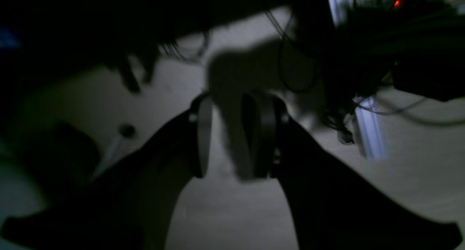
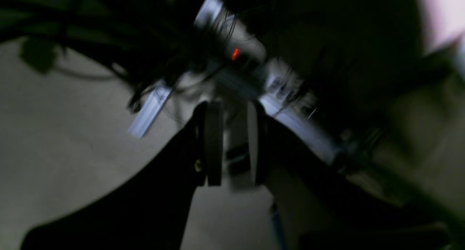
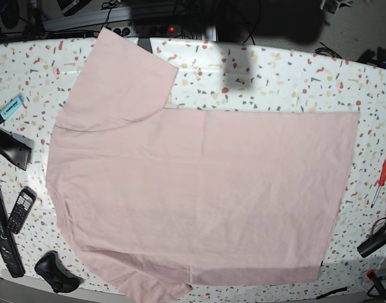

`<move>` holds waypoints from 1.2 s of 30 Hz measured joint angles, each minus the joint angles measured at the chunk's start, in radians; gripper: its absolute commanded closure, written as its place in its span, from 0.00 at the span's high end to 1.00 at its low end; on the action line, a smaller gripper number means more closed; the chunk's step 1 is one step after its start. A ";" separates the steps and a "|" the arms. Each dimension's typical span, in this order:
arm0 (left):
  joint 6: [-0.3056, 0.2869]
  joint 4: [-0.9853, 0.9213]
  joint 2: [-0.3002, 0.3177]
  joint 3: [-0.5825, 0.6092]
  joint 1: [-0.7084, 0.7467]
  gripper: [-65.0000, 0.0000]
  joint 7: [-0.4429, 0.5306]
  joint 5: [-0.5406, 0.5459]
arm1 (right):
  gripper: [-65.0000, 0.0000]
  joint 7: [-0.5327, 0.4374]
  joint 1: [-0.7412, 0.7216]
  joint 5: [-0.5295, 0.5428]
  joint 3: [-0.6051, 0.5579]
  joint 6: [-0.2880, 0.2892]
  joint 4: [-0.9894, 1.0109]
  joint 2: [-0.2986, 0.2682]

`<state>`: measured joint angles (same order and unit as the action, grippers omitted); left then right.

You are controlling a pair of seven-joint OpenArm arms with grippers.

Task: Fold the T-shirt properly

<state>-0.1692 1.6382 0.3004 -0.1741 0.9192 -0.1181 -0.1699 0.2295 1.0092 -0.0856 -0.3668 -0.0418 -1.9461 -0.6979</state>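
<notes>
Pink cotton T-shirt [image 3: 205, 189] flat on the speckled tabletop [image 3: 281, 76], plain side up, no fold made yet.
Shirt lies sideways: hem toward the red screwdriver [image 3: 382, 180], one sleeve [image 3: 120, 79] spread at the far edge near the power strip, the other at the near edge. Only the tip of the left tool shows in the base view. Both wrist cams are dark and blurred, looking at floor and cables, so both arms look to be off the cloth and moving. Left tool [image 1: 238, 135]: jaws apart, nothing between them. Right tool [image 2: 232, 144]: also parted and unloaded. My read: still at the start, before the first grasp. Next move needs both tools over the shirt, pinching one long edge at two spots, then carrying it across evenly.
</notes>
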 measured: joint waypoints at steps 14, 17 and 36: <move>-0.004 0.470 0.259 0.000 0.039 0.27 -0.080 -0.212 | 0.19 0.116 0.010 -0.306 0.000 -0.112 -0.328 -0.082; -0.016 0.470 0.301 0.000 -0.021 0.28 -0.062 -0.229 | 0.19 0.124 0.009 -0.391 0.000 -0.111 -0.362 -0.082; -0.228 -0.058 0.512 0.289 -0.576 0.32 0.070 -0.253 | 0.19 0.218 -0.075 -0.518 -0.001 -0.112 -0.393 0.094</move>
<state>-0.3969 1.5806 0.8124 0.1146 0.3435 -0.0483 -0.4229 0.4473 0.9340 -0.6033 -0.3676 -0.1539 -2.3394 -0.6041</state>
